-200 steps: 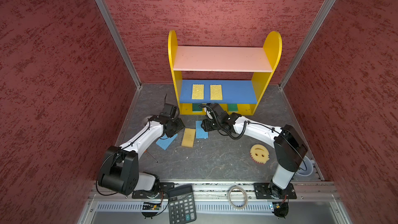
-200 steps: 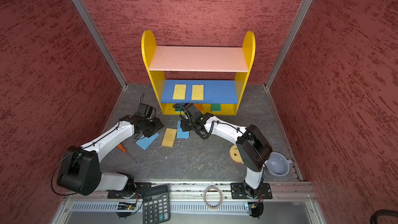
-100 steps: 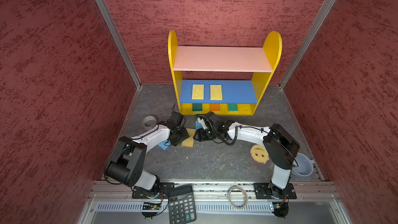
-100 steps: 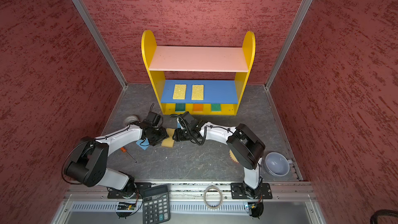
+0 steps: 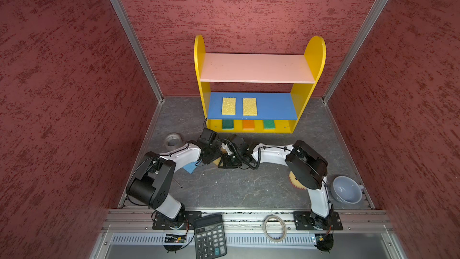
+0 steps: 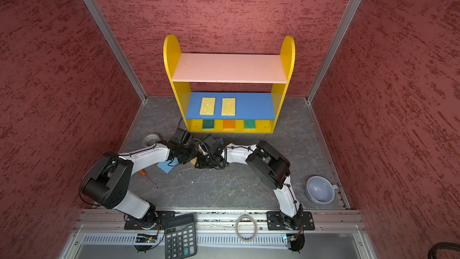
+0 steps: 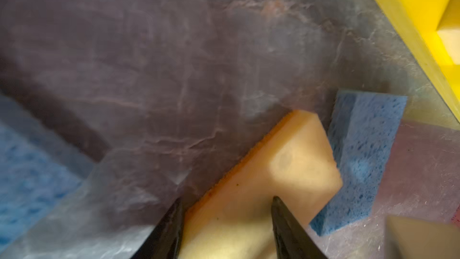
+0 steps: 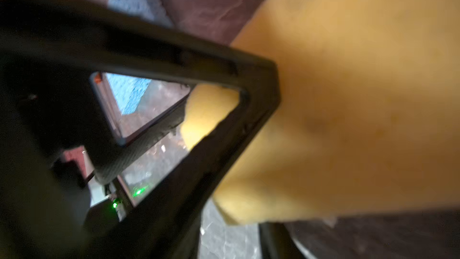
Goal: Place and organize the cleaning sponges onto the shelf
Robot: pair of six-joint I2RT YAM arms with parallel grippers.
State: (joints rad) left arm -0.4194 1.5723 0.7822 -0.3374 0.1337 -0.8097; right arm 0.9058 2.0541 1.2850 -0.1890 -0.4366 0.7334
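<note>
The shelf (image 5: 251,71) (image 6: 229,68) stands at the back. Two yellow cleaning sponges (image 5: 228,106) (image 5: 249,106) lie on its blue board; a green (image 5: 227,124), an orange (image 5: 248,124) and another green one (image 5: 269,124) lie on the bottom. In front of it my left gripper (image 5: 218,156) and right gripper (image 5: 225,160) meet tip to tip over a tan sponge (image 7: 286,165) (image 8: 361,95). The left gripper (image 7: 226,201) is closing on that sponge, not yet shut. The sponge's corner sits between the right jaws, whose grip is unclear. Blue sponges (image 5: 189,168) (image 7: 361,165) lie on either side. A round yellow sponge (image 5: 296,183) peeks from under the right arm.
A tape roll (image 5: 173,140) lies left of the shelf and a screwdriver (image 6: 146,176) by the left arm. A white bowl (image 5: 347,191) sits at the front right. A black calculator (image 5: 210,235) and a clear ring (image 5: 274,227) rest on the front rail.
Both grippers came in from either side and now meet over the tan sponge, which lay flat between them. Both pairs of jaws have narrowed, and the sponge is mostly hidden from above.
</note>
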